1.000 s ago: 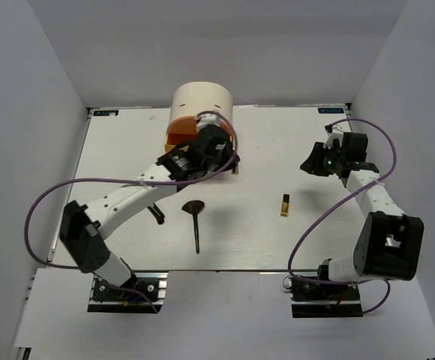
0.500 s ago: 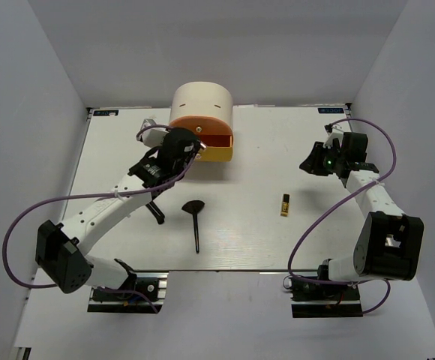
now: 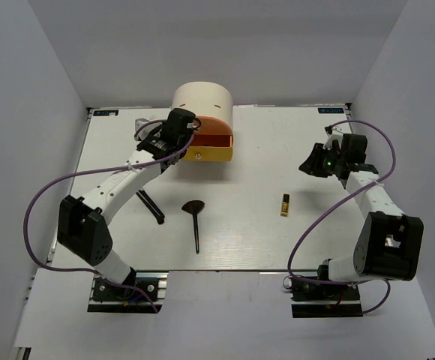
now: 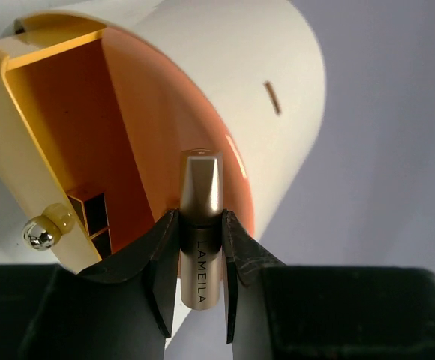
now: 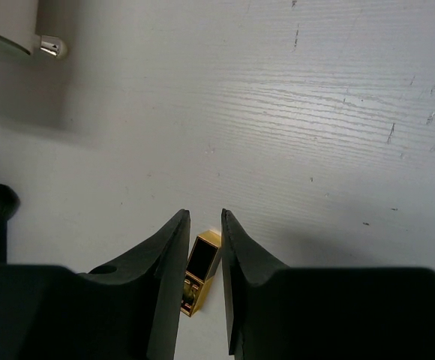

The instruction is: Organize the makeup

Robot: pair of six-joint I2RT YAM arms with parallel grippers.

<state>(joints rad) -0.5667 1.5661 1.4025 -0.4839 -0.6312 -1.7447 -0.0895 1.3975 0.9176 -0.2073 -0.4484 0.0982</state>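
My left gripper (image 3: 181, 124) is shut on the rose-gold tube (image 4: 201, 187), marked LAMEILA, and holds it in the air at the left front of the round cream box (image 3: 202, 99). In the left wrist view the gripper (image 4: 201, 219) points the tube at the box's open yellow drawer (image 4: 67, 127), where a black-and-gold lipstick (image 4: 90, 214) lies. Another black-and-gold lipstick (image 3: 285, 204) lies on the table right of centre. My right gripper (image 3: 311, 165) hovers up and right of it, narrowly open and empty (image 5: 204, 217), with the lipstick (image 5: 200, 264) seen below between the fingers. The black fan brush (image 3: 195, 214) and the thin black stick brush (image 3: 151, 206) lie mid-table.
The yellow drawer (image 3: 210, 154) sticks out below the orange one (image 3: 211, 136) at the box's front. A round metal knob (image 4: 39, 234) is on a drawer front. The white table (image 3: 315, 240) ends at walls on the left, right and back.
My left gripper has swung with the tube from over the drawer fronts to the box's left front, uncovering the drawers. The right arm has not moved.
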